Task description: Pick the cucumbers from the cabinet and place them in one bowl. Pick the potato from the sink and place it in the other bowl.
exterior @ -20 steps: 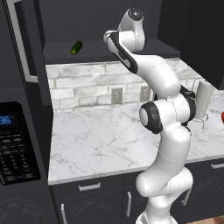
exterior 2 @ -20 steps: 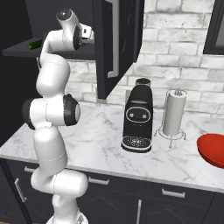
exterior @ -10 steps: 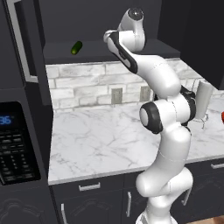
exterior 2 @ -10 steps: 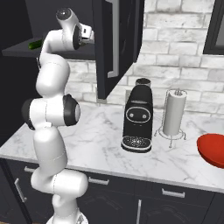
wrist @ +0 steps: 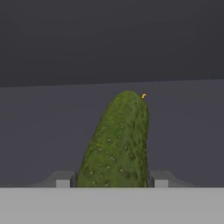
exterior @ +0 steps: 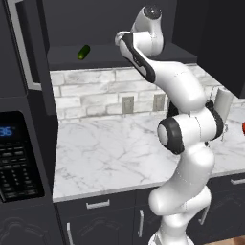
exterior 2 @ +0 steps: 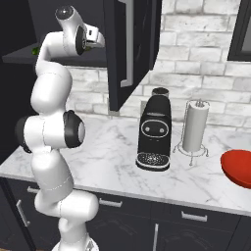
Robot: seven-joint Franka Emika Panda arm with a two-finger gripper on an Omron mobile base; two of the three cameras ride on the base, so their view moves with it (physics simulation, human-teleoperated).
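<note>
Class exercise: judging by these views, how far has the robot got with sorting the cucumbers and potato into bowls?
Done: nothing yet; the red bowl shows no contents. In hand: the gripper is closed around one cucumber. Left: the second cucumber on the cabinet shelf, then the potato.

I work in a kitchen: marble counter [exterior: 110, 153] over dark drawers, brick backsplash, microwave [exterior: 16, 158] at its left edge, coffee machine [exterior 2: 154, 132] and paper towel roll [exterior 2: 194, 126] near the wall.

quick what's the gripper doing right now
Gripper: closed on a cucumber, one finger at each side of it, inside the cabinet.
</note>
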